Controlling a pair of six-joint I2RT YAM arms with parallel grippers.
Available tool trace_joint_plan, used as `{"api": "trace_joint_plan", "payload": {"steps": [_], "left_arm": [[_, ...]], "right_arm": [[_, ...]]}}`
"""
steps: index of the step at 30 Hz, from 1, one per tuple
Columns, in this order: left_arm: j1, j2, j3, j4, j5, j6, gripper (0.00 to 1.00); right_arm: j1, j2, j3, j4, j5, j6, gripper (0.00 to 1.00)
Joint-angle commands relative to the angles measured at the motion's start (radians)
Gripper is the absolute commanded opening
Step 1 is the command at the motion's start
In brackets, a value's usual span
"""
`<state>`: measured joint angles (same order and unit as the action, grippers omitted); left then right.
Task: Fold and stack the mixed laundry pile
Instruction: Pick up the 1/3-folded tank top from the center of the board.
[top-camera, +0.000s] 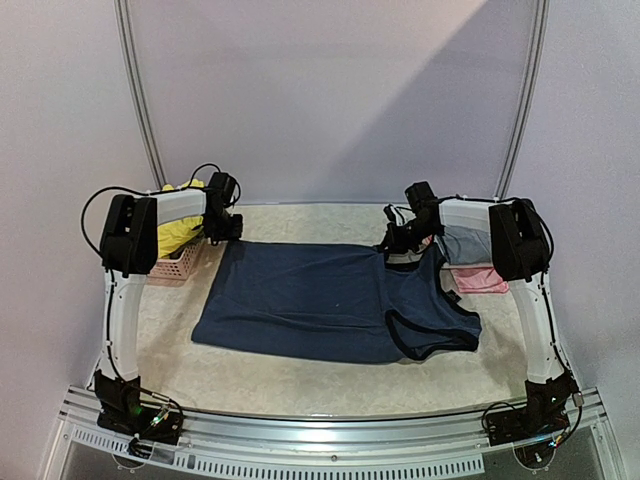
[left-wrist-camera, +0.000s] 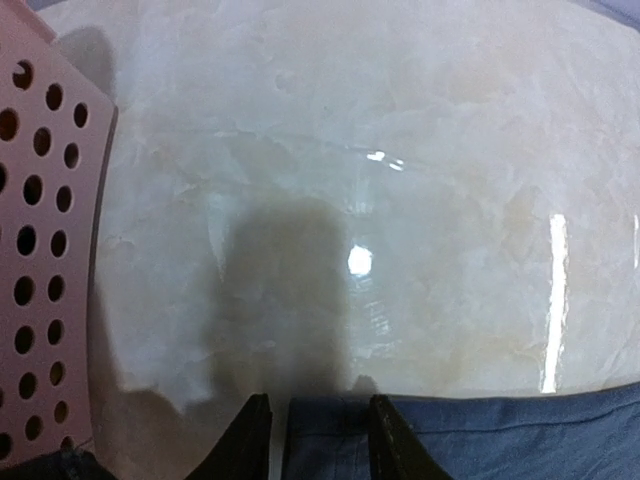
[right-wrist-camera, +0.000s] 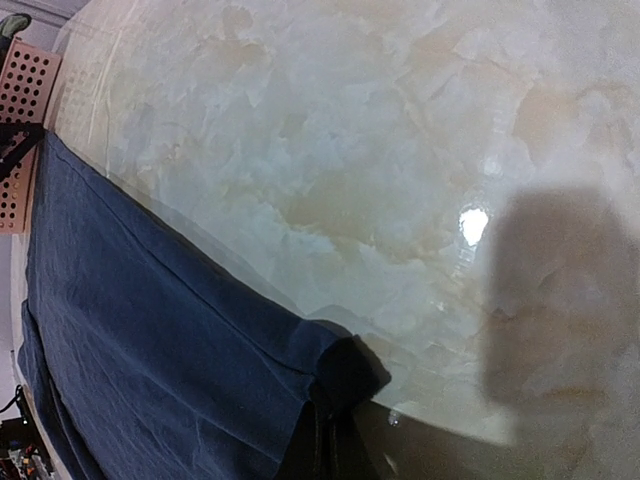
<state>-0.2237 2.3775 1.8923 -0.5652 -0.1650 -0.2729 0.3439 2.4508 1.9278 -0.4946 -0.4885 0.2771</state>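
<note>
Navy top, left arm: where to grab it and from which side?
Pinch the far-left hem corner of the navy top, coming down from above at the far edge. It lies flat, so only edges and corners can be gathered; the right end effector is shut on the opposite far corner. The left end effector stands over that hem corner, jaws apart.

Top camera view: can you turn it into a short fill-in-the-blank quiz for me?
1. The garment spread flat on the table is a navy ____.
2. The yellow garment sits in a pink ____.
3. The right arm has its jaws ____ on that navy garment.
Missing words: tank top; basket; shut.
</note>
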Motion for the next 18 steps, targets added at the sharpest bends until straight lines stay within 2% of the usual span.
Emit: {"api": "trace_joint_plan", "payload": {"steps": [1,7,13,15,18], "left_arm": [[0.021,0.043,0.057,-0.055,0.029,0.009,0.34],[0.024,0.096,0.134,-0.127,0.059,0.008,0.34],[0.023,0.102,0.128,-0.144,0.098,-0.016,0.33],[0.021,0.101,0.119,-0.141,0.099,-0.021,0.3],[0.022,0.101,0.114,-0.133,0.095,-0.026,0.19]], "right_arm": [[-0.006,-0.031,-0.015,-0.007,-0.011,-0.015,0.0],[-0.006,-0.03,-0.015,-0.004,-0.019,-0.011,0.0],[-0.008,-0.032,-0.015,-0.008,-0.019,-0.011,0.0],[-0.007,-0.033,-0.015,-0.01,-0.019,-0.012,0.0],[-0.006,-0.033,-0.016,-0.009,-0.019,-0.012,0.0]]}}
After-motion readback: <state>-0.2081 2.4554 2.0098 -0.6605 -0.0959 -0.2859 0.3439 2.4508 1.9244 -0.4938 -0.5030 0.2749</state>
